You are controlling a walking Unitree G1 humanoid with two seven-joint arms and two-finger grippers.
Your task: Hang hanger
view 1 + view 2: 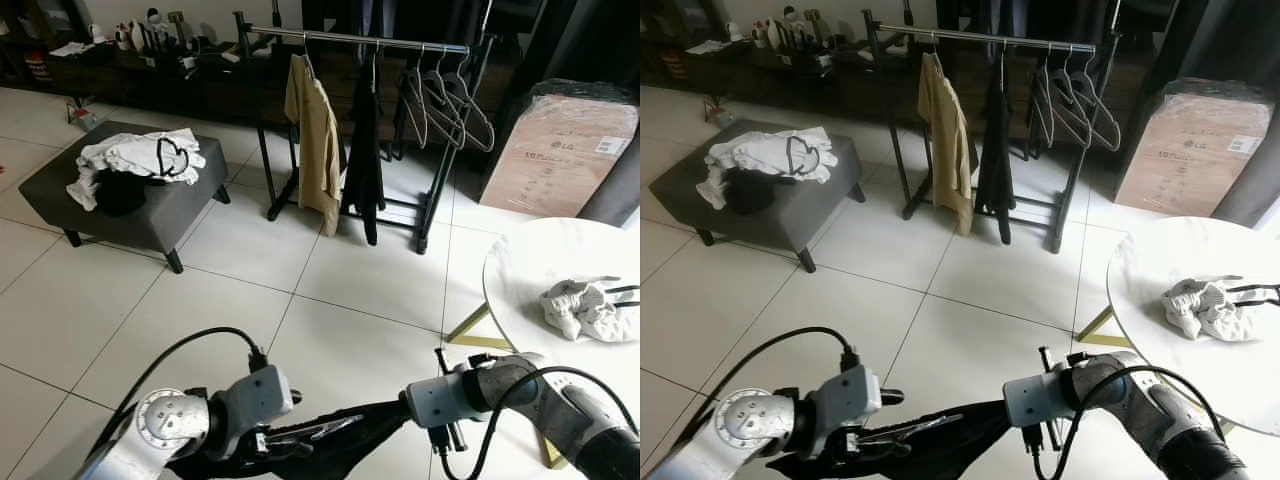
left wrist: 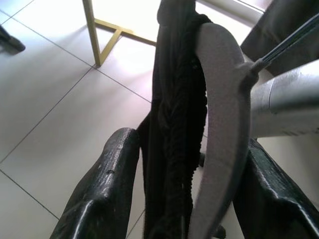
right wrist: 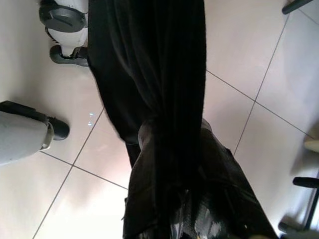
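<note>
Your left gripper (image 2: 184, 199) is open around the grey hanger (image 2: 224, 129) and its black garment (image 1: 940, 440); your right gripper (image 3: 194, 199) pinches that garment's other end. Open tile floor (image 1: 250, 290) separates you from the clothes rail (image 1: 370, 40), with ottoman (image 1: 150, 200) left and round table (image 1: 540, 270) right.

Two silver-grey metal arms with rounded cylindrical housings. The left arm (image 1: 175, 425) carries a circular machined silver disc joint (image 1: 163, 417) ringed with small marks, followed by a boxy grey wrist block (image 1: 262, 392). A glossy black cable (image 1: 170, 360) loops above it. The right arm (image 1: 545, 400) has a grey wrist block (image 1: 437, 398) and black cabling (image 1: 500, 410). Gripper fingers (image 2: 102, 191) are long, black and slightly scuffed
</note>
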